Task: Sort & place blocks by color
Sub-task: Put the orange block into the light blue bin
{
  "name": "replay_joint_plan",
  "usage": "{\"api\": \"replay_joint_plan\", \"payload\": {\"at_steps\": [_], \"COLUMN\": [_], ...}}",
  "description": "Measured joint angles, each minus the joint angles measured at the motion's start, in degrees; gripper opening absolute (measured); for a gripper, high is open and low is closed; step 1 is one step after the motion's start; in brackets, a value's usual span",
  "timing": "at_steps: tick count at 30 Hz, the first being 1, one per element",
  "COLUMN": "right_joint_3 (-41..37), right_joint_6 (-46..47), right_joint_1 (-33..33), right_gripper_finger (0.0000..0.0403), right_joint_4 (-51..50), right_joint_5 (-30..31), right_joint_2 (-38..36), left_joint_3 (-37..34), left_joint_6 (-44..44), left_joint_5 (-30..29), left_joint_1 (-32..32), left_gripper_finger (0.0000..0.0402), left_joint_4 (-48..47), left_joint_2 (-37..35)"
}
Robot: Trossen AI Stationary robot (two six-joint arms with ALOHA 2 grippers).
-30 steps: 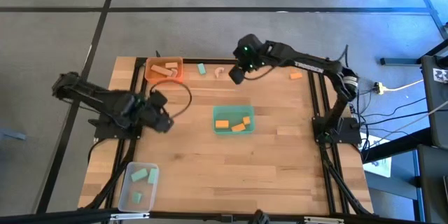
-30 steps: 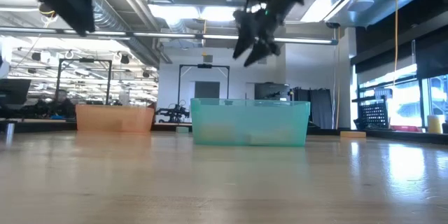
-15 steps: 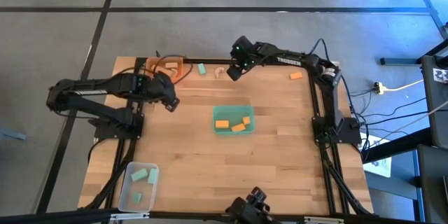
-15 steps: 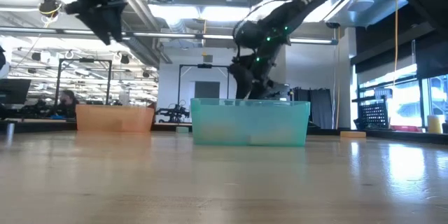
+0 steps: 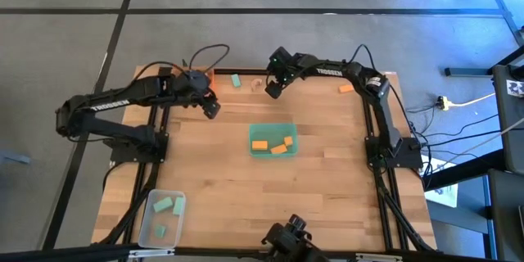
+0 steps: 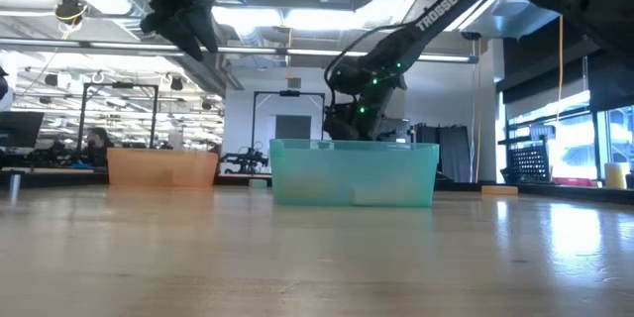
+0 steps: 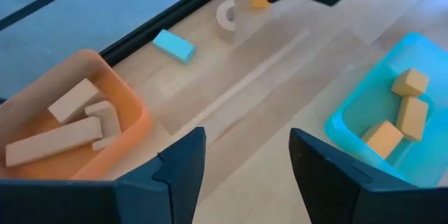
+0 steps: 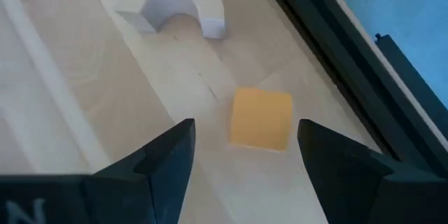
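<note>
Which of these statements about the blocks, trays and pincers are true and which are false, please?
1. The green tray holds orange blocks. True.
2. The orange tray holds mint-green blocks. False: it holds pale wood blocks.
3. The right pincer is shut on a block. False: it is open, with an orange cube lying on the table ahead of it.
4. A pale arch-shaped block lies loose on the table near that cube. True.
5. The left pincer is open and holds nothing. True.
6. The clear tray holds orange blocks. False: it holds mint-green blocks.
</note>
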Motion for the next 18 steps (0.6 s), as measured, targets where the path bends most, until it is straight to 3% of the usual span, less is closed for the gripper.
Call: {"api": "replay_joint_plan", "payload": {"at_steps": [9,15,18], "right_joint_3": [0.0,0.0,0.0], "right_joint_6": [-2.3,-2.3,-2.1], "right_joint_1": [-1.5,-2.8,-3.4], "right_gripper_finger": [0.0244,0.0189,0.015], "right_joint_4": [2.6,1.8,1.6], "right_joint_5": [-1.0,-1.6,-5.3], "right_joint_2": [2.2,2.1,2.1], "left_joint_3": [0.0,0.0,0.0], "left_joint_6": [0.1,0.1,0.1], "left_joint_5": [2.1,2.5,2.5], "left_joint_1": [3.4,4.0,4.0], "left_gripper_finger": [0.0197,0.0197,0.0197], "left_joint_4": [0.1,0.1,0.1], "left_joint_2": [0.1,0.1,0.1]}}
